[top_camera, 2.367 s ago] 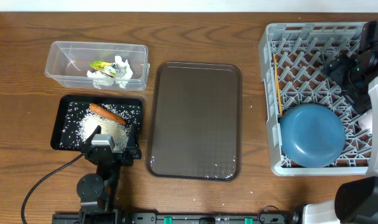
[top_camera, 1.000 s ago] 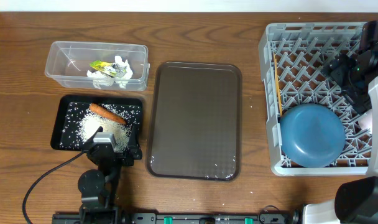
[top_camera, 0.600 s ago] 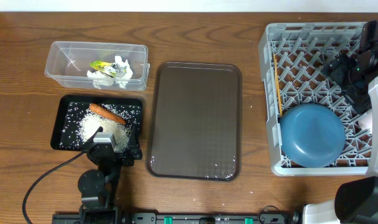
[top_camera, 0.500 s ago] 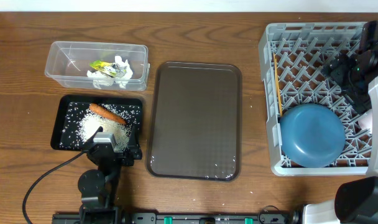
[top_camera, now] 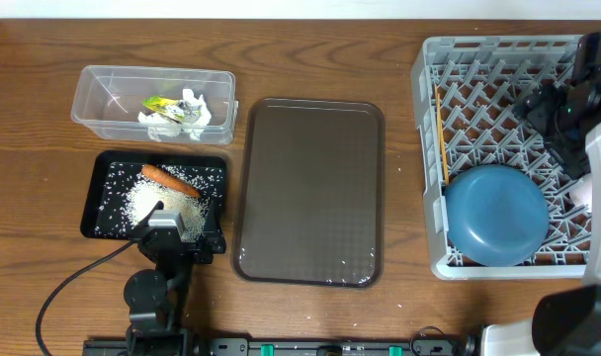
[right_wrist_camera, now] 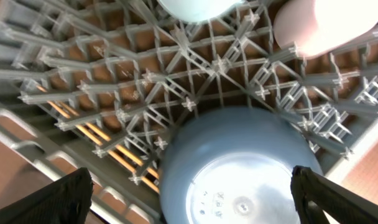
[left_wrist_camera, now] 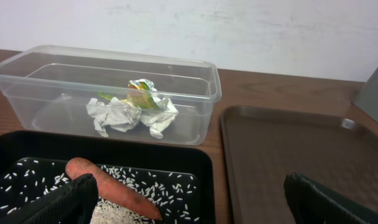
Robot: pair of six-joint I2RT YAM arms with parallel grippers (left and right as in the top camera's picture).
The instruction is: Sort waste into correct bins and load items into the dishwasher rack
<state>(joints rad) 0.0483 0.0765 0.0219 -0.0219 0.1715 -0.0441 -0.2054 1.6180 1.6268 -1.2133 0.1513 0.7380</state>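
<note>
Loading looks finished: blue dish (top_camera: 496, 216) and chopsticks (top_camera: 442, 133) sit in the rack (top_camera: 478, 69) at the right edge of the bench (top_camera: 310, 49), paper (top_camera: 167, 121) in the clear tub (top_camera: 93, 94), carrot (top_camera: 170, 180) and rice (top_camera: 152, 206) in the black tray (top_camera: 91, 203). The left pincer (left_wrist_camera: 189, 208) and the right pincer (right_wrist_camera: 195, 202) gape wide, empty; next, probably just lift clear.

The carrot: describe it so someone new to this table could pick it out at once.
Start at the big brown serving tray mid-table; left of it sit a clear tub at the back and a shallow black tray in front of it. The carrot lies in the black tray among loose white rice. It is the only orange thing there, short and tapered.
</note>
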